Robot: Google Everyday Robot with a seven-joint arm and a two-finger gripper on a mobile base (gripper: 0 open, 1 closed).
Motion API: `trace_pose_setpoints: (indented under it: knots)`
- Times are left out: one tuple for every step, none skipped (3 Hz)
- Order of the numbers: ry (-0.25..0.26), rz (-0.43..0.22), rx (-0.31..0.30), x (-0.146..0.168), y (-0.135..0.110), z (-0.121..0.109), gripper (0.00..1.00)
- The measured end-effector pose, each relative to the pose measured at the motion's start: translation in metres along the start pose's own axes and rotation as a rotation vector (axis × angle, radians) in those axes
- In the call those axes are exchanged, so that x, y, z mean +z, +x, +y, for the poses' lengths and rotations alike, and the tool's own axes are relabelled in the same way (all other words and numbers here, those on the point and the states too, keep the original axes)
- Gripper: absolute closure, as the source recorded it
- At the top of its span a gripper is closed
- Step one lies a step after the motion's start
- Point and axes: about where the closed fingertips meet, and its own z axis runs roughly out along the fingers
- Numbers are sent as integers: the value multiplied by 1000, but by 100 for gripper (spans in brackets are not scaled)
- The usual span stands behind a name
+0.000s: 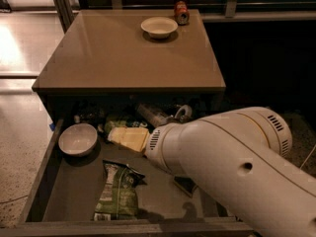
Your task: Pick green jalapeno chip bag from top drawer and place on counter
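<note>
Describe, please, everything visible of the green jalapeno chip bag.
The green jalapeno chip bag is narrow, crumpled dark-green foil with a pale strip along its left edge and a dark twisted top pointing rearward. It lies flat on the top drawer floor by the front rim. The tool, dark under the white arm, is to its right, apart.

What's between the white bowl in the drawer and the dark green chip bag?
Just bare drawer floor, in the camera view, between the bowl and the bag. The gripper sits mostly hidden under the arm, right of the bag.
</note>
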Motion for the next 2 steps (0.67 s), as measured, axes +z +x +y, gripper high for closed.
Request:
trace_pose_setpoints:
  knots:
    - [0, 0, 0, 0, 0, 0, 0]
    - [-15, 1, -25, 4, -5, -7, 0]
